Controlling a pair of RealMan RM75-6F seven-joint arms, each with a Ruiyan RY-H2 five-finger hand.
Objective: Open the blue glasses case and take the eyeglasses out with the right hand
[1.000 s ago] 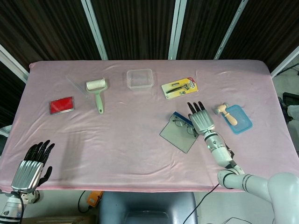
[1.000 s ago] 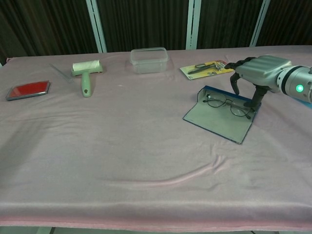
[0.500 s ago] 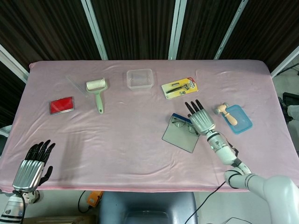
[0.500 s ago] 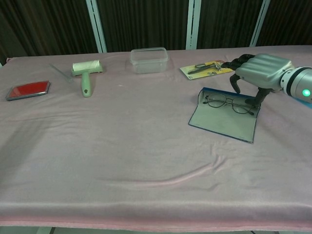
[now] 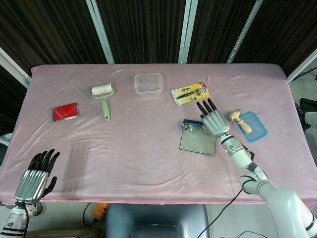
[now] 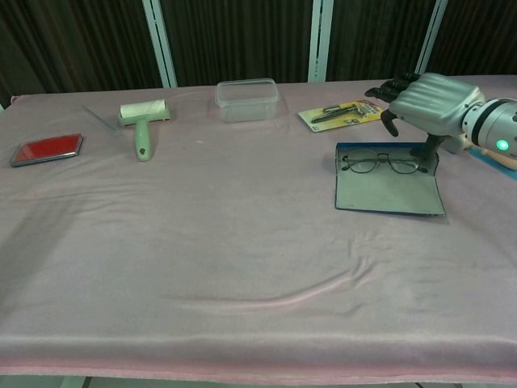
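Right robot hand point(image 6: 428, 101) hangs just over the open blue glasses case point(image 6: 389, 187), fingers loosely spread, holding nothing. Eyeglasses point(image 6: 381, 165) lie against the case's back wall; pinch the frame's near end, then lift straight up.

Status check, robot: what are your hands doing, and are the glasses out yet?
Left hand idle, holding nothing. Right hand over the open blue glasses case, contact unclear. Eyeglasses not yet out. Nothing blocking.
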